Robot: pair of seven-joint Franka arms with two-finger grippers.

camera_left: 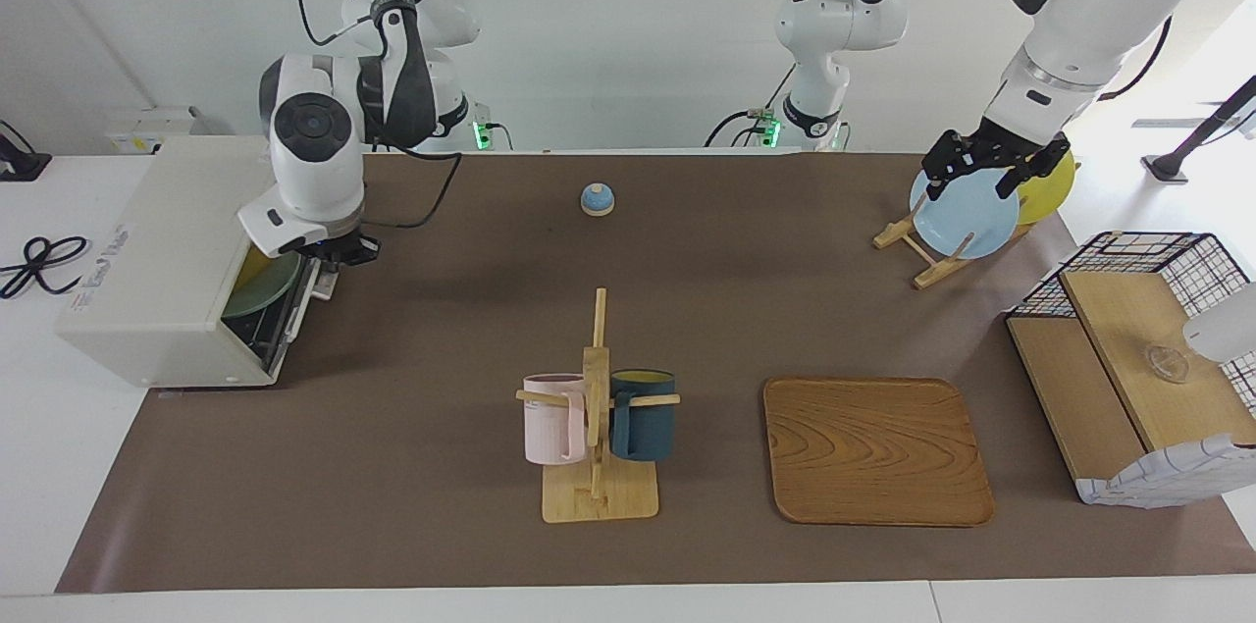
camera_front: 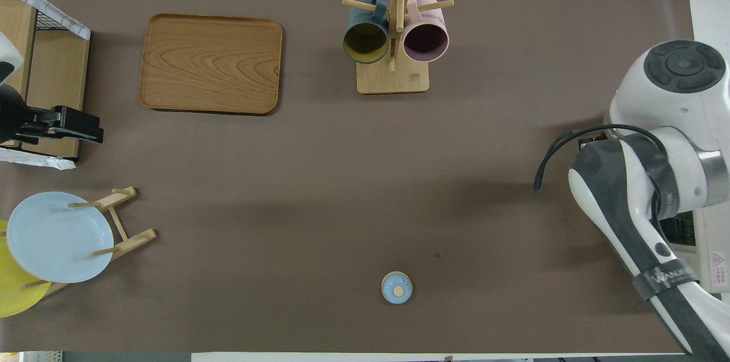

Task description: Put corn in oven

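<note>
The oven (camera_left: 162, 260) sits at the right arm's end of the table and serves as the landmark: its drop-down door (camera_left: 294, 309) is raised about halfway, leaving a wide gap through which a green plate (camera_left: 263, 285) on the rack shows, and only a small sliver of the yellow corn (camera_left: 251, 262) is visible inside above that plate. The right gripper (camera_left: 340, 252) hangs at the top edge of the door, its fingers closed together, and whether they pinch the handle cannot be told. Well apart from the oven, toward the left arm's end, lie the wooden tray (camera_left: 876, 451) and the wire-and-wood basket (camera_left: 1138, 363). The mug rack (camera_left: 598, 407) with a pink and a dark mug stands between the oven and the tray. The left gripper (camera_left: 991, 167), farthest from the oven, waits with jaws spread wide high up beside the basket's edge
</note>
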